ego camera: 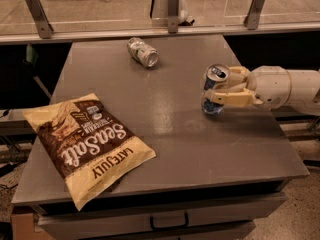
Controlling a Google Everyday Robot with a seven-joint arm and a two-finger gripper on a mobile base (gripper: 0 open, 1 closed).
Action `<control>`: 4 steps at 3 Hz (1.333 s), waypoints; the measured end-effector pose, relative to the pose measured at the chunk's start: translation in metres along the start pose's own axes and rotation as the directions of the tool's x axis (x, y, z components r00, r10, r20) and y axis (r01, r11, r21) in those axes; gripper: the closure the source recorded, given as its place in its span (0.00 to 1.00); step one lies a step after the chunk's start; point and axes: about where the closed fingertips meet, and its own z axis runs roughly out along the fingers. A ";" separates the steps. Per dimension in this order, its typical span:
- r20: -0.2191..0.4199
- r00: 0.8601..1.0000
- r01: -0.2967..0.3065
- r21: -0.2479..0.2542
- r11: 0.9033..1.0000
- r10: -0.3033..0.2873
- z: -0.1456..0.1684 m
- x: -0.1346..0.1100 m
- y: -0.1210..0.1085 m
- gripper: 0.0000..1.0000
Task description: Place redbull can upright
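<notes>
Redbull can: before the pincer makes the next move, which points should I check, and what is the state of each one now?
1. Pincer opening around the redbull can, at the table's right side: ok.
2. Can's top faces up, with a slight lean: ok.
3. Can's base rests on the table: cannot tell.
4. Table surface below the can is bare: ok.
5. Silver can lying at the back and chips bag at front left are both apart from the pincer: ok.

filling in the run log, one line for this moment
gripper: over right side of table, opening around redbull can | redbull can: slightly tilted, top up
</notes>
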 end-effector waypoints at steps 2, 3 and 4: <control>-0.015 0.999 -0.041 0.002 0.999 0.041 0.000 0.014 -0.003 0.12; -0.021 0.999 -0.040 0.012 0.999 0.040 -0.006 0.011 -0.003 0.00; -0.050 0.999 -0.008 0.052 0.999 0.010 -0.032 -0.009 -0.004 0.00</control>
